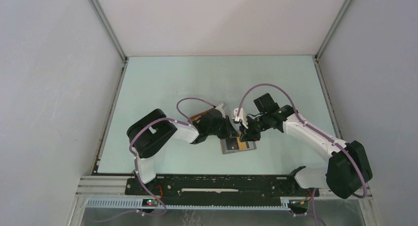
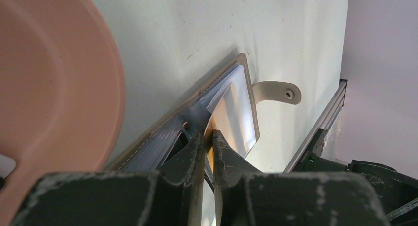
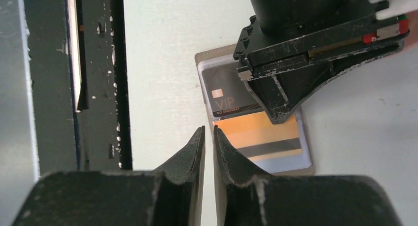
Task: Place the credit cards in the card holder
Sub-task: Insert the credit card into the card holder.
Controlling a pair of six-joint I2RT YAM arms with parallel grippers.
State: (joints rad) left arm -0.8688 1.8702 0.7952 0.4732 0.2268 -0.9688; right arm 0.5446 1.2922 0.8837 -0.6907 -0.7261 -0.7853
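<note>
The card holder point(image 1: 231, 148) lies open on the table between both arms. In the right wrist view, a dark card marked VIP point(image 3: 226, 95) and a yellow-orange card point(image 3: 256, 135) with a dark stripe lie on the card holder point(image 3: 298, 161). My left gripper point(image 1: 232, 134) points down onto it, with its tip at the orange card's upper edge. In the left wrist view, the left gripper point(image 2: 209, 133) is shut on a thin orange card edge over the holder's shiny pocket point(image 2: 236, 108). My right gripper point(image 3: 208, 130) is shut and empty, above the card holder.
A peach-orange tray point(image 2: 59, 88) sits close behind the card holder, partly under the left arm point(image 1: 199, 117). The holder's tab point(image 2: 276, 92) lies flat on the table. The black base rail point(image 3: 93, 78) runs along the near edge.
</note>
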